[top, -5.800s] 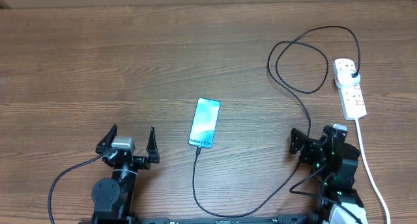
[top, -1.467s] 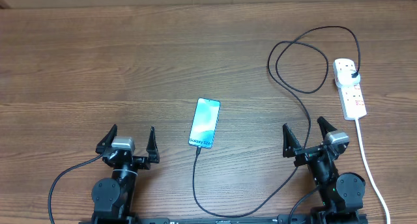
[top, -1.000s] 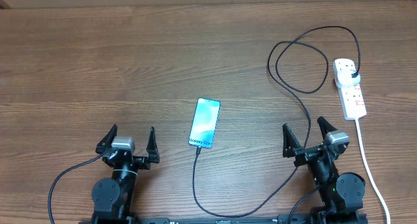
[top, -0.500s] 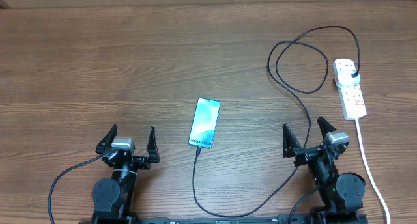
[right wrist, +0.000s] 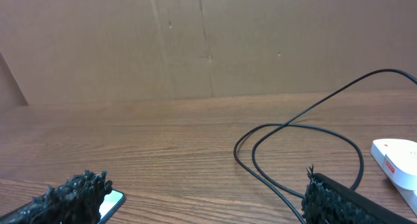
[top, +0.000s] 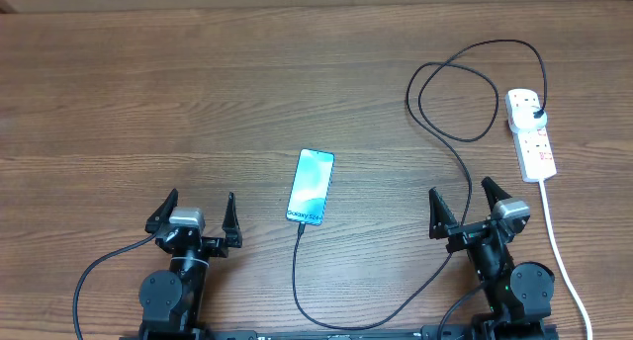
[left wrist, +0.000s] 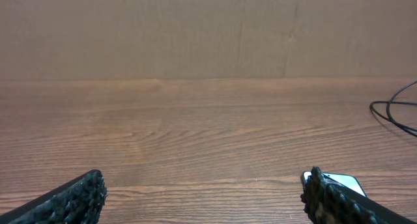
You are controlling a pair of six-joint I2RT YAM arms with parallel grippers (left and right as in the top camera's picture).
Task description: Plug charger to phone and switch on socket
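Black cable of the charger (top: 294, 266) meets the 6 o'clock end of the phone (top: 310, 187), and its connector tip appears seated in the port there, though the joint is too small to confirm. The phone lies flat near the middle of the table (top: 198, 83), screen up and lit light blue. From the phone the cable runs toward 6 o'clock, sweeps round to 3 o'clock, makes a large loop at about 2 o'clock and ends in the black plug, which sits in the far end of the socket (top: 531, 132). The socket lies at the 3 o'clock edge of the table, well apart from the phone, with its white cord (top: 560, 256) trailing toward 5 o'clock.

Assessment: the plugging step looks complete at both ends. The position of the socket's switch cannot be read from these views, so the switching step is unverified. The lit screen alone does not settle it.

The left gripper (top: 200, 207) rests at 7 o'clock of the phone, jaws spread wide and holding nothing. The right gripper (top: 461, 194) rests at 4 o'clock of the phone, likewise released and empty, near the cable but not on it. Neither is at the socket.
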